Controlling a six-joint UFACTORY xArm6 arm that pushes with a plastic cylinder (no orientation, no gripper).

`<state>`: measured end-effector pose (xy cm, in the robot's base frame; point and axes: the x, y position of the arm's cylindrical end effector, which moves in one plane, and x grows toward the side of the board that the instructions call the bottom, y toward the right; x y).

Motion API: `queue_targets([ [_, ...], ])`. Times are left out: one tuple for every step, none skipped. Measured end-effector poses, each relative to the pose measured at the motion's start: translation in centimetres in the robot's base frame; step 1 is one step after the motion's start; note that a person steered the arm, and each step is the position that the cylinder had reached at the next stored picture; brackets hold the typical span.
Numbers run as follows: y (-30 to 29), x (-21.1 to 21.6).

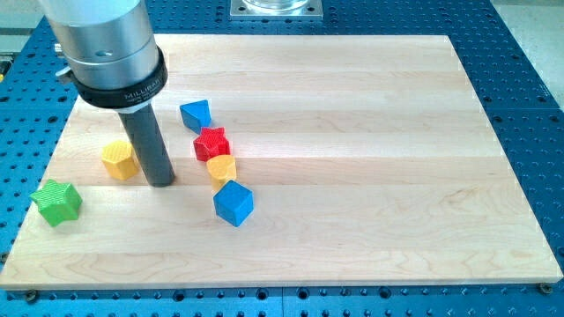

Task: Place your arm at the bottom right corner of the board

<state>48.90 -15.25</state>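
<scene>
My tip (160, 182) rests on the wooden board (370, 176) in its left part. A yellow hexagon block (119, 160) lies just to the tip's left. A green star block (57, 202) sits near the board's left edge, lower left of the tip. To the tip's right stand a red star block (211, 143), a small yellow block (221, 168) touching it below, and a blue cube (233, 202) lower still. A blue triangular block (196, 114) lies to the upper right of the tip. The board's bottom right corner (551, 280) is far to the right of the tip.
The board lies on a blue perforated table (529, 53). A grey metal mount (276, 8) shows at the view's top edge. The arm's silver cylinder (101, 40) overhangs the board's top left.
</scene>
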Motion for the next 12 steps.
queue_targets([
  [-0.9,-0.1],
  [-3.1,-0.1],
  [-4.1,-0.1],
  [-3.5,-0.1],
  [1.7,1.9],
  [4.4,4.7],
  [4.4,5.6],
  [4.4,5.7],
  [4.4,6.1],
  [5.8,9.3],
  [12.1,10.0],
  [18.7,8.8],
])
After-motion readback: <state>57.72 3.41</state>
